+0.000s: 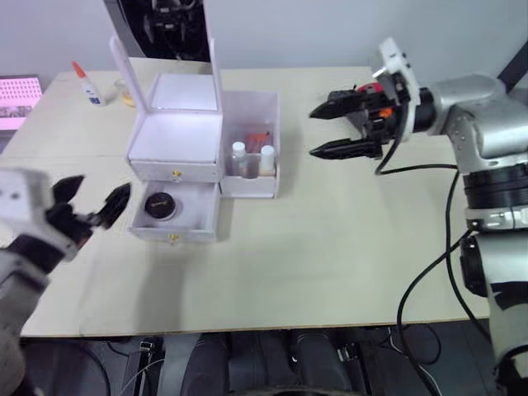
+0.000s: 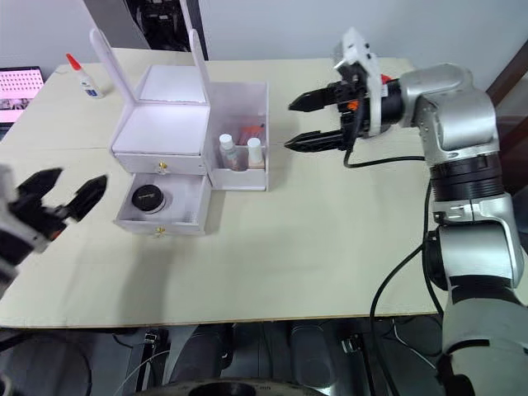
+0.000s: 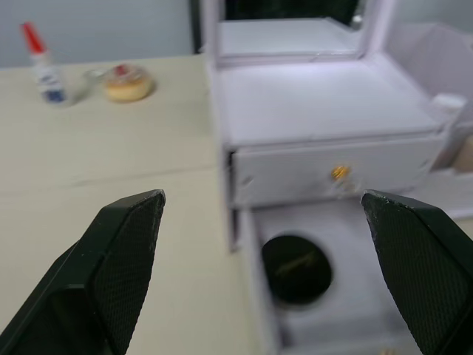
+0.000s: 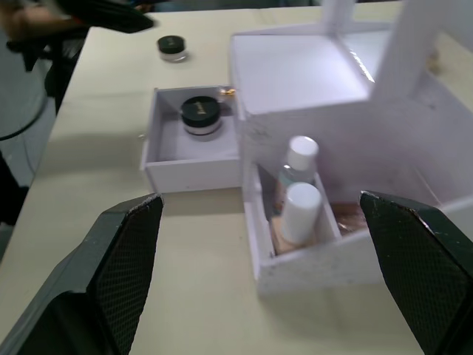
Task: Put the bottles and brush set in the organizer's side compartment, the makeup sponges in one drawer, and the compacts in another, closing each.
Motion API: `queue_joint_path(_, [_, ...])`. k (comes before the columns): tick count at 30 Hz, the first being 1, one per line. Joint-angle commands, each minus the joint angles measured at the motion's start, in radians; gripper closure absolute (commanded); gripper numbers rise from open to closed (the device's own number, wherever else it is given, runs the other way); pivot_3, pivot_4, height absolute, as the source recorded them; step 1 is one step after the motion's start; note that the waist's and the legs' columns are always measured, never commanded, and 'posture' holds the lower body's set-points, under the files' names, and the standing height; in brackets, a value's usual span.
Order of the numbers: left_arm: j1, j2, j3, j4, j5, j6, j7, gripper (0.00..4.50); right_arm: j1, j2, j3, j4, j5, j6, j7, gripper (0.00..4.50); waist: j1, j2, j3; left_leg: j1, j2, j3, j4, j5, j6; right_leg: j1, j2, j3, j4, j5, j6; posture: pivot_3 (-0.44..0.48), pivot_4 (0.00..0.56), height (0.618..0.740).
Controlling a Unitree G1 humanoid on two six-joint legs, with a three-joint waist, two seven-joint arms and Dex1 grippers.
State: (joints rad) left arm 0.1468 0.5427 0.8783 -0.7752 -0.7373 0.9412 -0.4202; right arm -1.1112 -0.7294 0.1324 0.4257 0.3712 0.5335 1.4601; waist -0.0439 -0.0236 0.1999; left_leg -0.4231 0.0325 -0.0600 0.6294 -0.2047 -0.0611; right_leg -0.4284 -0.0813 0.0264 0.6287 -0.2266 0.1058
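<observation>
The white organizer (image 1: 177, 132) stands mid-table with its mirror upright. Its upper drawer (image 1: 175, 170) is shut. The lower drawer (image 1: 194, 213) is pulled out and holds one black compact (image 1: 160, 205). A second compact (image 4: 171, 46) lies on the table left of that drawer. Two white-capped bottles (image 1: 238, 154) (image 1: 266, 157) stand in the side compartment (image 1: 268, 111), with something red and peach, probably the brush set (image 1: 258, 137), behind them. My left gripper (image 1: 101, 186) hovers open just left of the open drawer. My right gripper (image 1: 313, 131) hangs open to the right of the side compartment. The makeup sponges are out of view.
A white glue bottle (image 1: 88, 85) with a red tip and a small round tan thing with a pink and red top sit at the table's far left. A pink screen (image 1: 18, 99) lies off the left edge. A black cable (image 1: 429, 247) hangs along my right arm.
</observation>
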Motion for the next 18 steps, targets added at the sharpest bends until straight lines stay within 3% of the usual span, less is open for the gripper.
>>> queue_joint_path(1, [0.181, -0.068, 0.176, 0.104, 0.079, -0.205, -0.084, 0.05, 0.042, -0.038, -0.072, 0.153, -0.023, -0.078, -0.018, 0.00, -0.001, 0.000, 0.000, 0.000, 0.000, 0.000, 0.000, 0.000, 0.000, 0.000, 0.000, 0.000, -0.001, 0.000, 0.000, 0.000, 0.150, 0.740])
queue_joint_path(4, [0.325, -0.149, 0.236, 0.254, 0.097, -0.360, -0.164, 0.05, 0.084, -0.057, -0.113, 0.330, -0.050, -0.141, -0.072, 0.00, 0.000, -0.001, 0.000, 0.000, 0.000, 0.001, -0.001, 0.000, 0.000, 0.002, -0.001, 0.000, -0.006, 0.000, 0.000, 0.000, 0.150, 0.740])
queue_joint_path(9, [0.437, -0.210, 0.219, 0.381, 0.107, -0.516, -0.224, 0.05, 0.141, -0.092, -0.179, 0.535, -0.071, -0.273, -0.085, 0.00, -0.002, -0.001, 0.000, -0.003, 0.000, 0.001, 0.000, 0.000, 0.000, 0.002, -0.001, 0.000, -0.011, 0.002, -0.003, 0.000, 0.150, 0.740])
queue_joint_path(14, [0.469, -0.227, 0.156, 0.413, 0.119, -0.565, -0.207, 0.05, 0.154, -0.094, -0.238, 0.610, -0.064, -0.280, -0.104, 0.00, -0.019, 0.000, 0.000, -0.002, 0.000, 0.002, 0.000, -0.001, -0.001, 0.002, -0.001, 0.000, -0.012, 0.002, -0.003, 0.000, 0.150, 0.740])
queue_joint_path(18, [0.455, -0.212, 0.119, 0.397, 0.108, -0.559, -0.161, 0.05, 0.136, -0.067, -0.233, 0.563, -0.068, -0.251, -0.066, 0.00, -0.029, 0.000, 0.000, -0.002, 0.000, 0.002, -0.002, 0.000, -0.001, 0.001, -0.001, 0.000, -0.011, 0.002, -0.003, 0.000, 0.150, 0.740])
